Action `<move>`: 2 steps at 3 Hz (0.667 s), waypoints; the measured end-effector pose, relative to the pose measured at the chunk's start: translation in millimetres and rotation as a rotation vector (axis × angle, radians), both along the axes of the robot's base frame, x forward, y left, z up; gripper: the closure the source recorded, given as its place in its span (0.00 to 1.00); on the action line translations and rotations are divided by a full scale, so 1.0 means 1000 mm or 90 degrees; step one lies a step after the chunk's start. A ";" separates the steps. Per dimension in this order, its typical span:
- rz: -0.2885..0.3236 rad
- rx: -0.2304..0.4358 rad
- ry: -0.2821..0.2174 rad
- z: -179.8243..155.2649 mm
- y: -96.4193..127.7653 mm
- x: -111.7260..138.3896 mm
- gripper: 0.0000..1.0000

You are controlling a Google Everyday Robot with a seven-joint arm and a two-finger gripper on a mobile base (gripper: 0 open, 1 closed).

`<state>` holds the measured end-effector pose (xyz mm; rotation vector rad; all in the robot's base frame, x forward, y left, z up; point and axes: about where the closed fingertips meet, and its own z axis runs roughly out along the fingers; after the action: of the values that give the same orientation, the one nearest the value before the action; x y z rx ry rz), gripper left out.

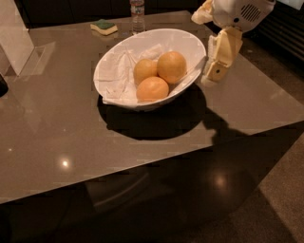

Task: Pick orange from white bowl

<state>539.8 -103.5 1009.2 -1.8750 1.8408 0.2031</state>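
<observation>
Camera view looks down on a glossy grey-brown tabletop [57, 128], and my cream-coloured two-finger gripper [216, 73] hangs over its far right part. It sits just beside the right rim of the large, wide, glossy white bowl [142, 34], outside the bowl, pointing down and tilted slightly. From this angle it reads as one pale block, but it is fully open. I see nothing in its hold. The white, rounded wrist housing [237, 12] above it reaches the top edge of the view.

The golden yellow-orange round orange [172, 66] lies inside the bowl, in its right half, and is the largest of the three fruits there. Its skin looks matte and faintly dimpled, evenly coloured, lighter on top and shaded underneath. It touches the smaller, yellower round fruit [145, 71] on its left. The peachy, deeper-orange round fruit [152, 89] lies just in front of both, against the bowl's near wall. All three rest on crumpled white paper [118, 71] that lines the bowl and bunches up on its left side.

The bowl's slanted oval rim rises toward the back, and the bowl throws a dark shadow on the table in front of it. Behind it stand a clear plastic bottle [137, 12] and, to the left, a green-and-yellow sponge [104, 26].
</observation>
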 end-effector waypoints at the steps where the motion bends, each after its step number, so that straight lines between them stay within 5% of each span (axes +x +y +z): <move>1: 0.017 -0.002 0.009 -0.008 0.011 0.016 0.00; 2: 0.057 -0.001 0.033 -0.025 0.038 0.041 0.00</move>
<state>580.7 -65.5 983.8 -1.9729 1.7916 0.2841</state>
